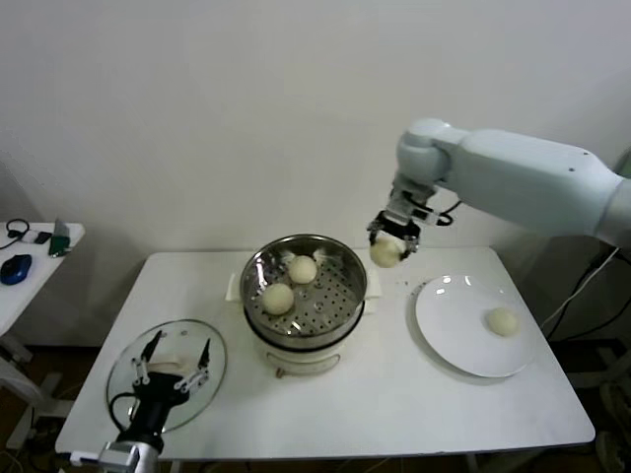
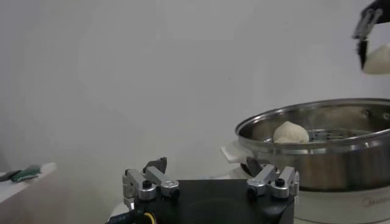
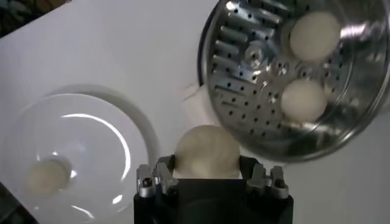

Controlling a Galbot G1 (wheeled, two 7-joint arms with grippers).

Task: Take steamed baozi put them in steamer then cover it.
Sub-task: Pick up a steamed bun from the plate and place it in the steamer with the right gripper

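On white table — steamer, plate

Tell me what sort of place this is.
Probably a lab or test room set up as a kitchen: a plain white table against a bare wall, a steamer, and a side desk with a computer mouse.

Centre: you see the steamer mid-table, two baozi inside.
Right: a plate bears one baozi.
Front left: the cover lies flat beneath your left gripper.
Above, between steamer and plate: your right gripper holds a fourth baozi.
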